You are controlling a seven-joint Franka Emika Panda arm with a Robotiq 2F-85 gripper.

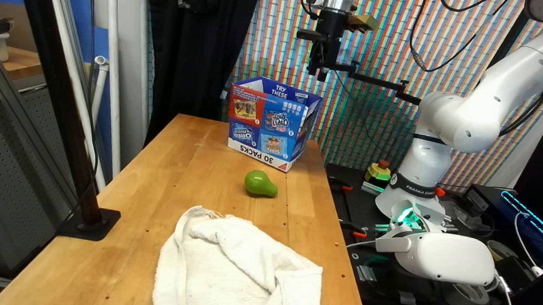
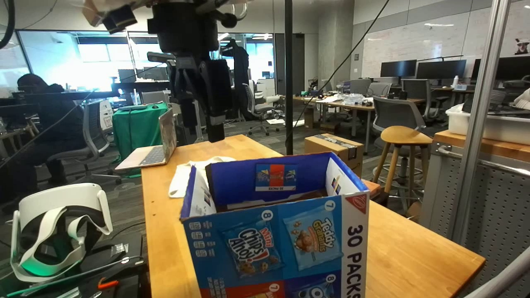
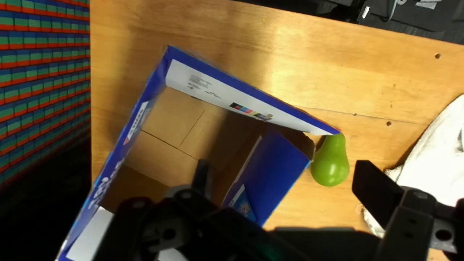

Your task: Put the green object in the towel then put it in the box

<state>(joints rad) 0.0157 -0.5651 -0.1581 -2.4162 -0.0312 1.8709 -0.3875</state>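
The light-brown wooden table (image 1: 131, 256) stretches below the black fingers (image 3: 377, 190), its surface well beneath their tips. The white jointed robot arm (image 1: 459, 116) reaches over from beside the table and holds the fingers in the air, pointing down and spread wide, with a broad gap between them. Near the fingers and lower than them stands the blue open-topped cardboard box (image 1: 265, 136), with red, white and yellow printing on its sides; in the wrist view one finger crosses its opening, and in both exterior views the fingertips show higher than its rim. The off-white wrinkled cloth towel (image 1: 227, 280) lies folded over on the table, lower than the fingers; in the wrist view it shows past the opposite finger, which hides part of it. An open pinkish laptop (image 2: 167, 132) stands well apart from the fingers, beyond the towel as seen in an exterior view. The white plastic headset (image 1: 452, 257) rests beside the table, lower than the fingers and well apart from them. The smooth green pear-shaped object (image 3: 330, 165) lies on its side on the table, below the fingers, between the box and the towel; in the wrist view it appears between the fingers, closer to the one by the towel.
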